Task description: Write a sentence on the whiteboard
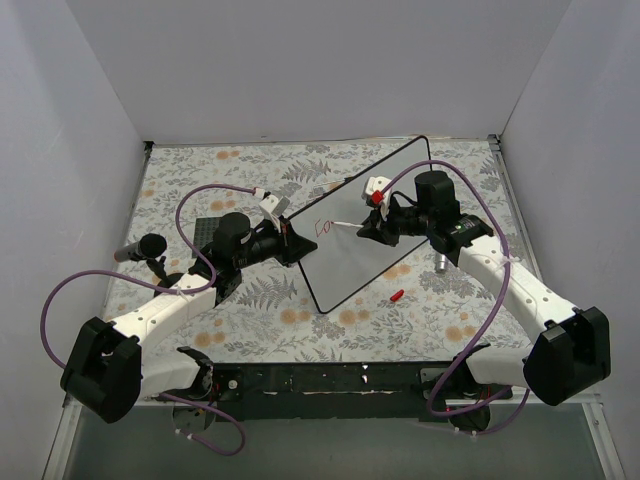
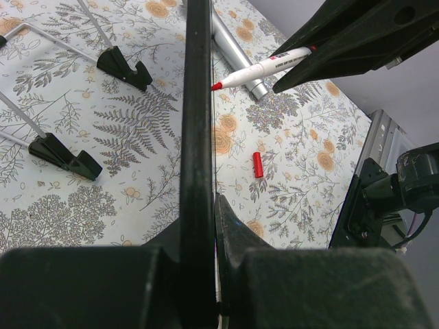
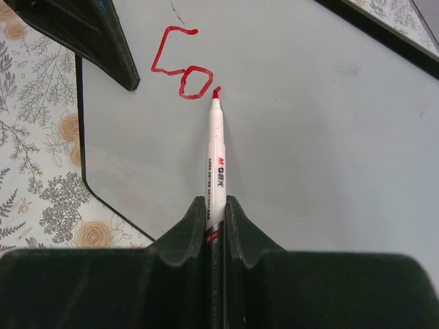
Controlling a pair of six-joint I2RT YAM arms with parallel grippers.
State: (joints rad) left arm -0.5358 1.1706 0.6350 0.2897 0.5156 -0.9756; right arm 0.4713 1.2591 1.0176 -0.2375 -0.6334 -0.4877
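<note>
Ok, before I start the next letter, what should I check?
1. Marker grip: the right gripper is shut on the marker, which sits straight between the fingers. Ok.
2. Tip position: the red tip is just right of the letters, which read "Co". Ok.
3. Tip contact and pressure: it looks to be on the surface, but how firmly? Cannot tell.
4. Board hold: the left gripper is clamped on the edge of the board. Ok.
5. Writing room: there is bare white surface to the right of the tip. Ok.
6. Cap: it lies on the table, off the board. Ok.
</note>
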